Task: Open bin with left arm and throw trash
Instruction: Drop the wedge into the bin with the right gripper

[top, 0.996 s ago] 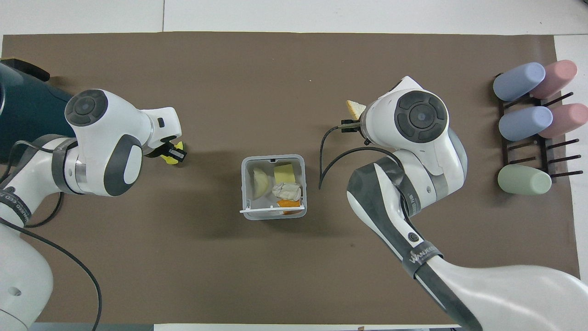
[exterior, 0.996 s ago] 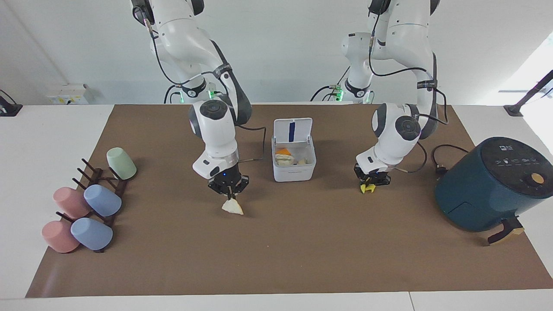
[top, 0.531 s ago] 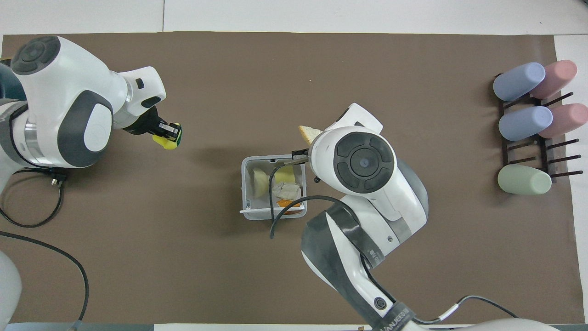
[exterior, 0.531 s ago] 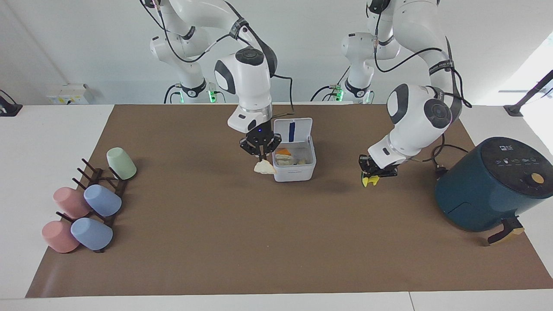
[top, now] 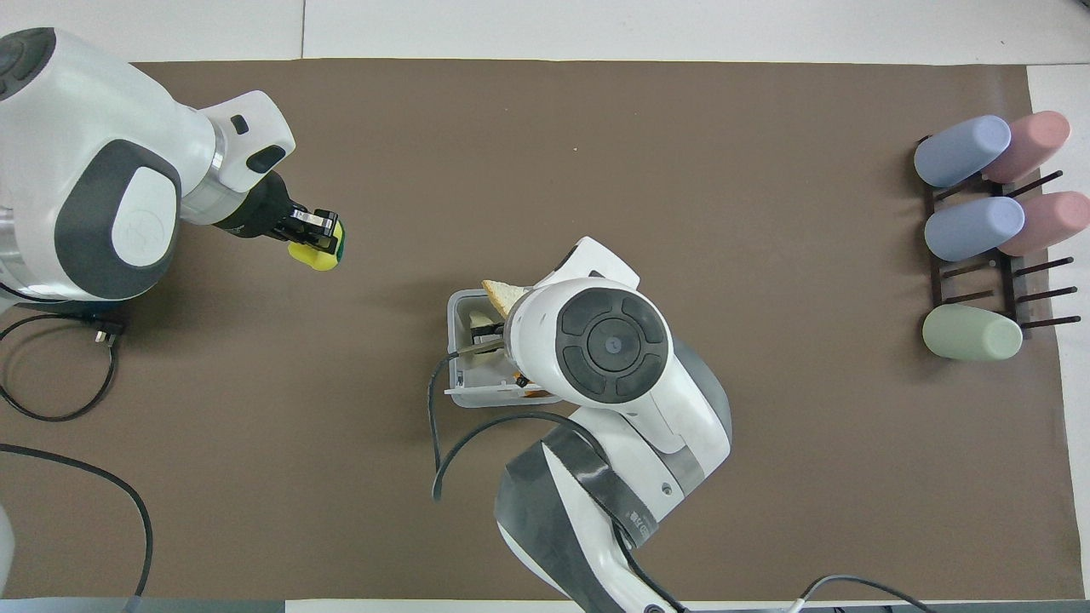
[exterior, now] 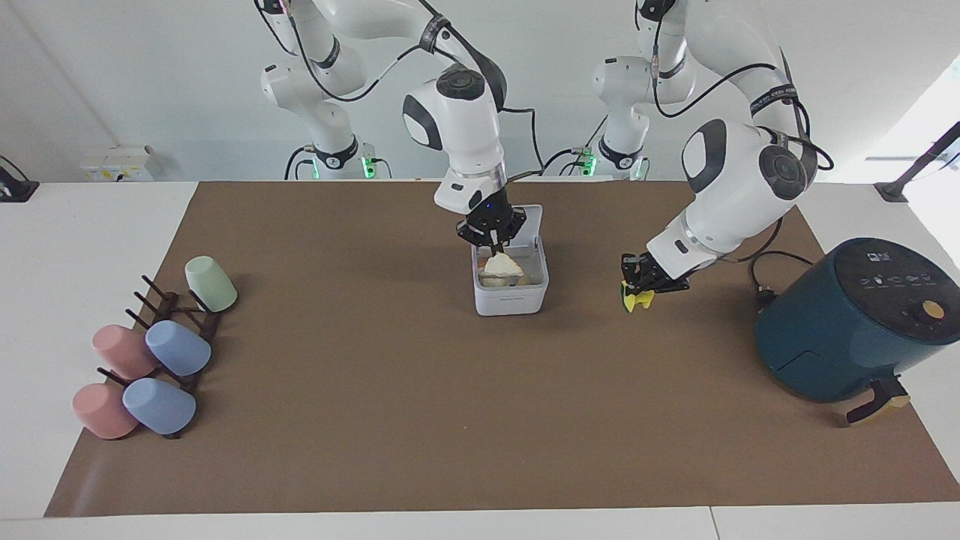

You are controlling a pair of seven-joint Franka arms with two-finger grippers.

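Over open bin, right claw pinching cream wedge; left claw w/ yellow chunk.

Both arms are glossy white with rounded shells and dark grey joint bands. The right arm carries a round dark grey cap with concentric rings on its wrist joint, and a grey band below it at 6 o'clock bears white lettering. The left arm has matching grey caps. Thin black cables loop along both arms. The grippers are black. Green lights glow at both bases.
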